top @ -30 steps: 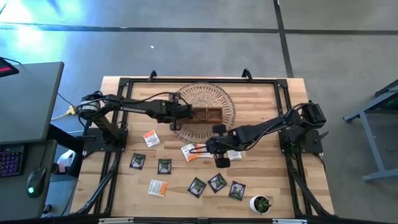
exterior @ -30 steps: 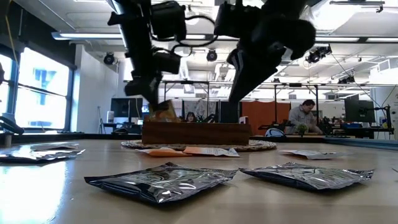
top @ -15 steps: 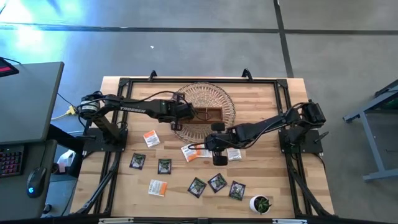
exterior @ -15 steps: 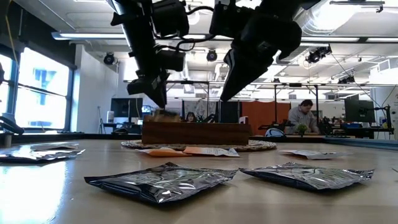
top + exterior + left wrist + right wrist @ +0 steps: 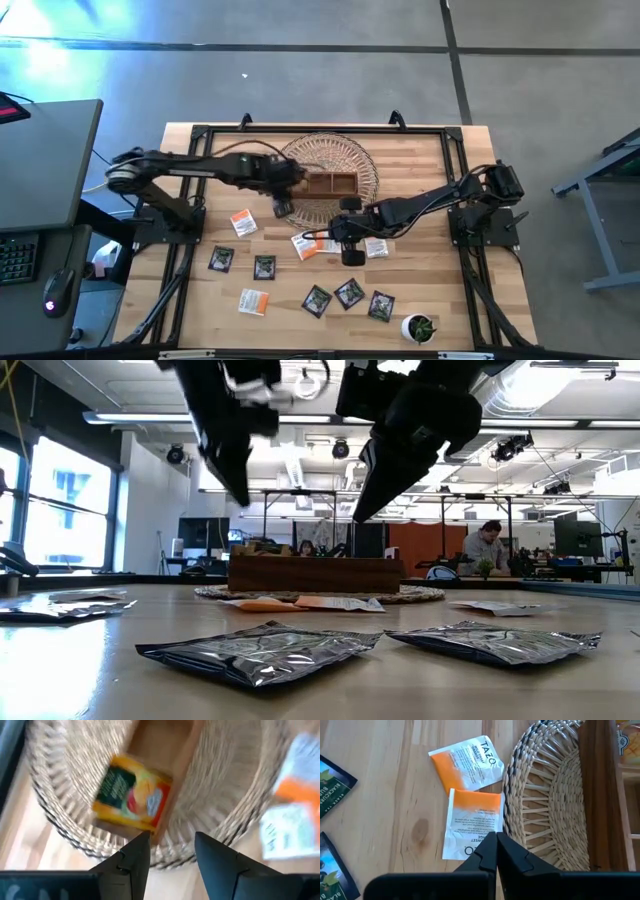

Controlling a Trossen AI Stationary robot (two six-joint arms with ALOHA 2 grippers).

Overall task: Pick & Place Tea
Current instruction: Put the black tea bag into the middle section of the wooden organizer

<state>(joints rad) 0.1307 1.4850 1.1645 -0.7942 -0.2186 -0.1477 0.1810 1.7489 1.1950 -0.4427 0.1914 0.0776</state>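
A yellow-red tea sachet lies flat in the left end compartment of the brown wooden tray, which stands on a round wicker mat. My left gripper hangs open above the mat's near-left rim, with nothing between its fingers. My right gripper is shut and hovers above a white-and-orange sachet just near of the mat, well clear of the table in the low view.
More sachets lie flat on the table: white-and-orange ones and several black ones. A small green plant in a white pot stands at the near right corner. A person sits in the room behind.
My left gripper has opened and let go of the yellow-red sachet, which has dropped from upright at the tray's left end to flat inside it. The gripper has then risen and drawn back toward the table's near-left. My right gripper has risen a little.
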